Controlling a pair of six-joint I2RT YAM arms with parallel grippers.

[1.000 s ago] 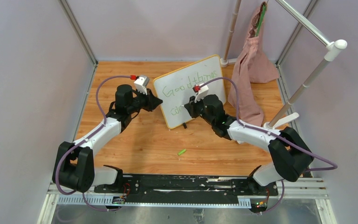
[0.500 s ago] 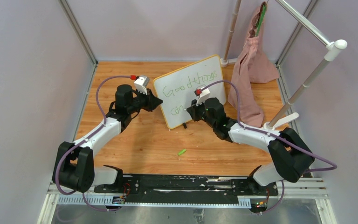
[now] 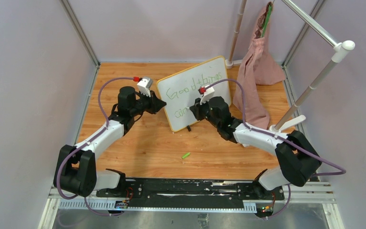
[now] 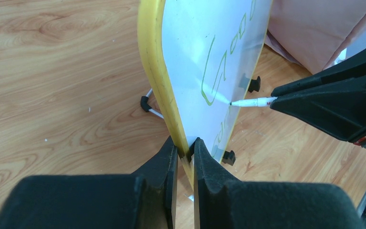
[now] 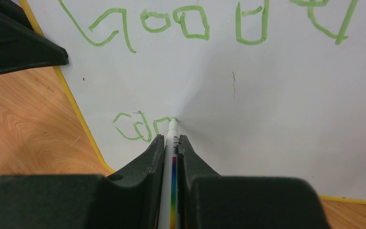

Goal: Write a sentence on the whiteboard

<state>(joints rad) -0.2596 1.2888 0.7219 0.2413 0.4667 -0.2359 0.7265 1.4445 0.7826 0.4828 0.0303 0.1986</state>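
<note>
The whiteboard (image 3: 181, 90), white with a yellow frame, stands tilted mid-table with green writing: a top line and a short second line. My left gripper (image 3: 161, 106) is shut on its left frame edge (image 4: 162, 90); in the left wrist view the gripper (image 4: 186, 151) pinches the yellow rim. My right gripper (image 3: 194, 109) is shut on a white marker (image 5: 172, 143) with a rainbow stripe. Its green tip touches the board (image 5: 276, 95) at the end of the second line. The marker (image 4: 250, 102) also shows in the left wrist view.
A small green marker cap (image 3: 186, 155) lies on the wooden table in front of the board. A pink cloth bag (image 3: 257, 67) hangs from a white rack (image 3: 314, 81) at the back right. Grey walls enclose the table.
The right gripper with the marker dipped slightly down and right, then rose back a little along the second line. The left arm and the board have stayed still.
</note>
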